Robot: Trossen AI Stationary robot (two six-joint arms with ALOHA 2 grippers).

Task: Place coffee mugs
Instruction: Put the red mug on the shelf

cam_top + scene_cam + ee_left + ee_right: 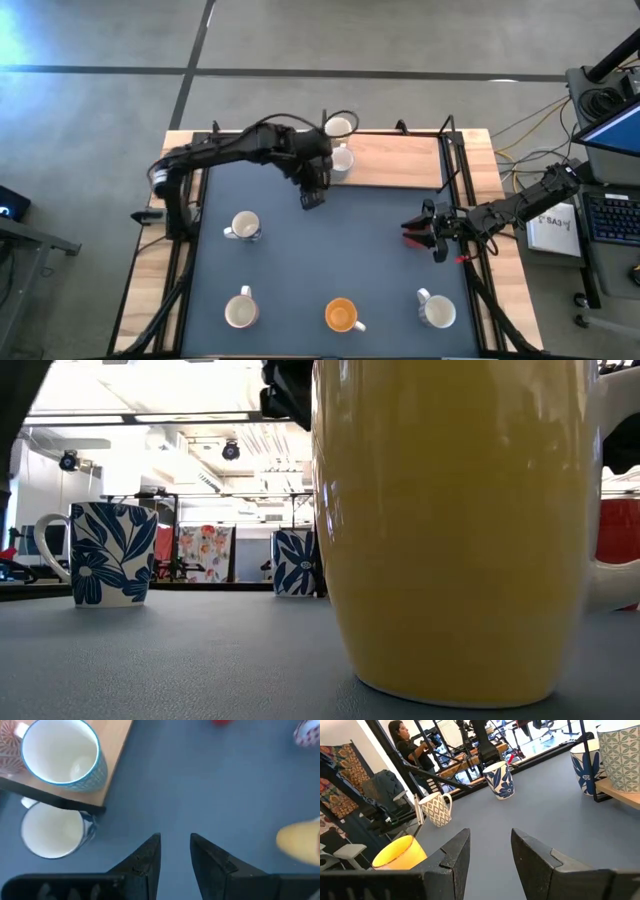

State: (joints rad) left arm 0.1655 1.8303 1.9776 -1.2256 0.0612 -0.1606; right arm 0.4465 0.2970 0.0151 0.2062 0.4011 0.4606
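Observation:
Several coffee mugs stand upright on their bases. A teal patterned mug (62,755) is on the wooden board (400,160) at the far side, and a blue-flowered mug (52,830) is on the grey mat just left of the board. My left gripper (312,198) (175,837) hangs over the mat beside these two, pointing steeply down, open, with nothing between its fingers. A yellow mug (342,315), two white ones (240,310) (437,310) and a blue-flowered one (243,226) stand nearer. My right gripper (412,232) (490,832) waits open at the right.
Another mug (338,127) stands at the board's far edge. Black frame rails (455,170) run along the table's sides. The mat's middle (340,240) is bare. In the low view the yellow mug (450,530) fills the front. A person (402,742) stands beyond the table.

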